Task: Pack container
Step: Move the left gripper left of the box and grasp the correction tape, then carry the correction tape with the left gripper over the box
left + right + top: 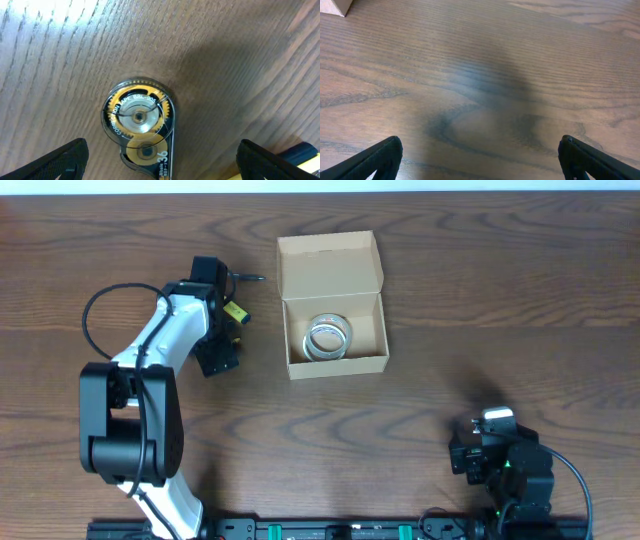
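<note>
The container (332,268) is a tan cardboard box standing open at the table's middle, its flap lid folded back. A clear tape roll (327,338) lies inside it. My left gripper (220,340) is left of the box, pointing down at the table. In the left wrist view it (162,160) is open, with a yellow and black correction tape dispenser (140,120) flat on the wood between and just ahead of the fingers, not gripped. My right gripper (480,455) rests near the front right. It (480,160) is open and empty over bare wood.
A small yellow and black piece (236,311) shows beside the left gripper, and also at the lower right edge of the left wrist view (295,152). A thin dark item (248,278) lies left of the box lid. A box corner (335,6) shows in the right wrist view.
</note>
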Available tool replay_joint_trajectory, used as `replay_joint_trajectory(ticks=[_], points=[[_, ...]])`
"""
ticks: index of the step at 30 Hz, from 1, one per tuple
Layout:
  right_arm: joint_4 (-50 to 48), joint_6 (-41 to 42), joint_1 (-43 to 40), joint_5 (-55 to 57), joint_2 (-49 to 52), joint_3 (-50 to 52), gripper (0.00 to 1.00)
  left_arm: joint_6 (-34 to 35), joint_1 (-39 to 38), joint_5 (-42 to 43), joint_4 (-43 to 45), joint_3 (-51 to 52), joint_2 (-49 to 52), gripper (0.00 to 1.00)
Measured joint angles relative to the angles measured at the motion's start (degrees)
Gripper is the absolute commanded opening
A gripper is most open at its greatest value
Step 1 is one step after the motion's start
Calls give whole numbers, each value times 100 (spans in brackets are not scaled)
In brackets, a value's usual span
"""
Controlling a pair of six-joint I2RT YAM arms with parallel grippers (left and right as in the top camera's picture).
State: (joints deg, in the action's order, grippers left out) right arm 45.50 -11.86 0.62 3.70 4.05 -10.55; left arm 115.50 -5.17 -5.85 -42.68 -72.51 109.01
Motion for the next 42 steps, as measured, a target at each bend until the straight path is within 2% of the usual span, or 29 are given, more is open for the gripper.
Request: replay_joint_trajectory(ticks=[13,20,24,30,35,42], points=[[0,0,0,0,0,0,99,0,240,374,-39,0,289,84],[0,0,0,0,0,0,99,-4,240,555,-52,-11,420,63],[0,0,0,0,0,0,99,-7,240,592,-52,-11,424,44],[0,0,0,0,0,0,99,-170,240,588,-55,-24,424,22],[0,0,0,0,0,0,99,-262,240,590,-55,-24,424,14],[0,0,0,0,0,0,99,-455,240,588,-52,-24,413,11]])
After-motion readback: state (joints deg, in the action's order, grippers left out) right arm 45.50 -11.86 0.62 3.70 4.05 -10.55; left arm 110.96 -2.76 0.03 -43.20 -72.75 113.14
